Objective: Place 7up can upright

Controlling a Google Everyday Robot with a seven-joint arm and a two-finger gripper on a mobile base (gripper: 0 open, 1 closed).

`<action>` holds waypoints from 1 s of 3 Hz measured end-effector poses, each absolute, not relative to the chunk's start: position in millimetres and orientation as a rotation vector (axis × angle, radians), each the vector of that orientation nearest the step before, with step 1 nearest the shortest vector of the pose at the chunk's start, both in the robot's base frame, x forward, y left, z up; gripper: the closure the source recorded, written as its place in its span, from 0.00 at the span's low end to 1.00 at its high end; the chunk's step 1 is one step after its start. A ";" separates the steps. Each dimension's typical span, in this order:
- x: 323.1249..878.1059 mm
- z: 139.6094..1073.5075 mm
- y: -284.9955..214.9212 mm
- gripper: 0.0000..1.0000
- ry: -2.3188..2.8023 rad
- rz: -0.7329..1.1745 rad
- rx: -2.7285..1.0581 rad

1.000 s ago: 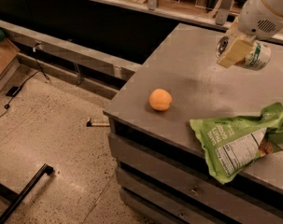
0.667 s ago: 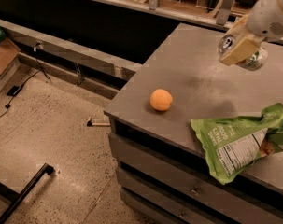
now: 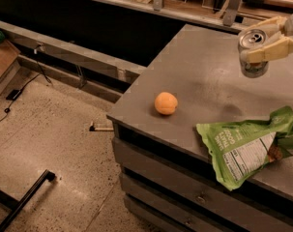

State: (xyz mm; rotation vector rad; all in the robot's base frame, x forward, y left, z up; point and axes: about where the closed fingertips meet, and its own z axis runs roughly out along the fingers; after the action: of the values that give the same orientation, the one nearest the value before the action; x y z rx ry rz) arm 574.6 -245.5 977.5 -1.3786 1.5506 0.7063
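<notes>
A speckled stone floor (image 3: 54, 144) is noted at left and below, with a dark cable (image 3: 25, 93) lying on it and a cardboard box (image 3: 2, 58) at the left edge. The right half of the view is taken up by the grey desk (image 3: 199, 81), seen corner-on, with drawer fronts (image 3: 184, 197) set beneath its top. A crumpled green snack bag (image 3: 247, 146) is draped over the front right edge of the desk, its white nutrition panel facing the camera. The cream-coloured pincer (image 3: 248, 45) is seen at the upper right, above the far right part of the desk, clenched on the 7up can (image 3: 251, 37), with one finger (image 3: 269, 52) crossing the front of the can and the other (image 3: 267, 25) passing behind its upper part. The can is held clear of the desk surface, roughly upright with its lid uppermost. Its body is silvery aluminium; the round lid with its pull tab is plainly shown, and the lower body hangs below the front finger. Lettering cannot be made out. A faint shadow (image 3: 230, 111) is cast on the desk below it. An orange fruit (image 3: 165, 103) rests alone on the desk near the front left corner, well apart from both bag and can.
</notes>
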 end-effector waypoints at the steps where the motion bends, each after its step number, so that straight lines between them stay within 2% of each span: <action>1: 568.6 1011.8 -236.9 1.00 1.363 0.883 -1.285; 3: 565.4 1016.1 -241.6 1.00 1.410 0.877 -1.184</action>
State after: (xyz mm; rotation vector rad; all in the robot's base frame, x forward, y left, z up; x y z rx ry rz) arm 565.4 -241.6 1016.1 -1.1837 1.4102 0.8769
